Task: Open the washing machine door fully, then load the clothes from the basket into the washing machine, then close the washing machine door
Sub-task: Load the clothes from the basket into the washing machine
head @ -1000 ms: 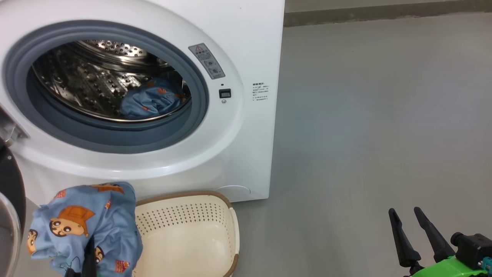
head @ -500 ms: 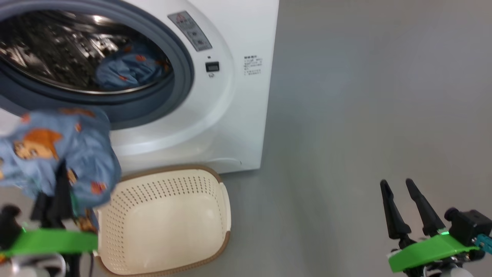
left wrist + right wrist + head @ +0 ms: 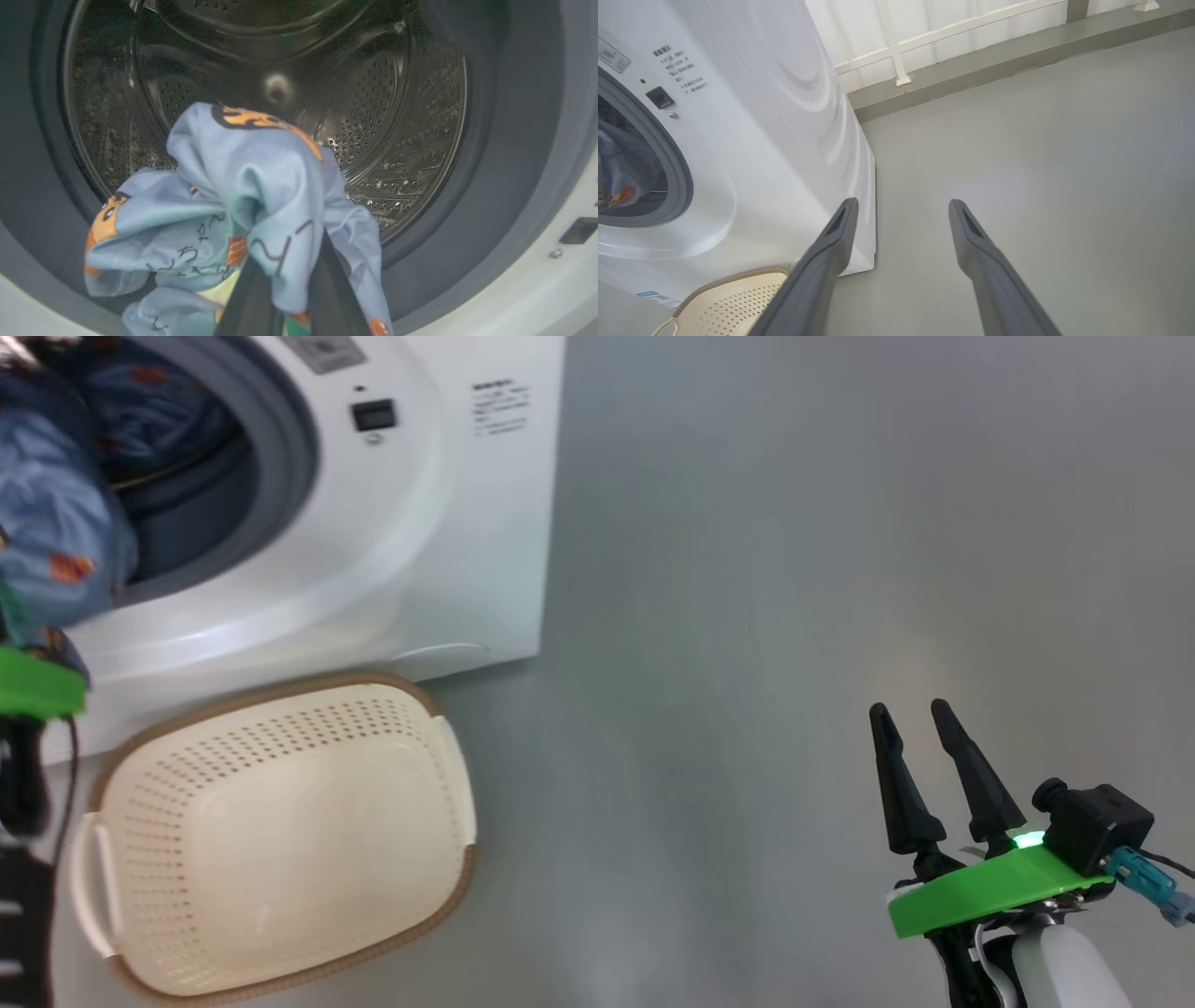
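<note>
The washing machine (image 3: 448, 523) stands at the upper left with its mouth uncovered; its door is out of view. My left gripper (image 3: 286, 284) is shut on a light blue printed garment (image 3: 252, 196), which it holds up at the mouth of the steel drum (image 3: 402, 116). In the head view that garment (image 3: 47, 532) hangs at the left edge over the grey seal. A second blue garment (image 3: 154, 406) lies inside the drum. The cream basket (image 3: 280, 915) sits on the floor below with nothing in it. My right gripper (image 3: 910, 711) stands open over bare floor, far right of the basket.
Grey floor (image 3: 794, 569) stretches to the right of the machine. A white railing (image 3: 924, 37) on a low kerb runs behind it. The basket's rim (image 3: 733, 280) lies left of my right gripper (image 3: 902, 205), close to the machine's front corner.
The head camera has swung right, shifting the whole picture left. My left gripper has carried the garment across from beside the basket to the drum's mouth. The right gripper stays open.
</note>
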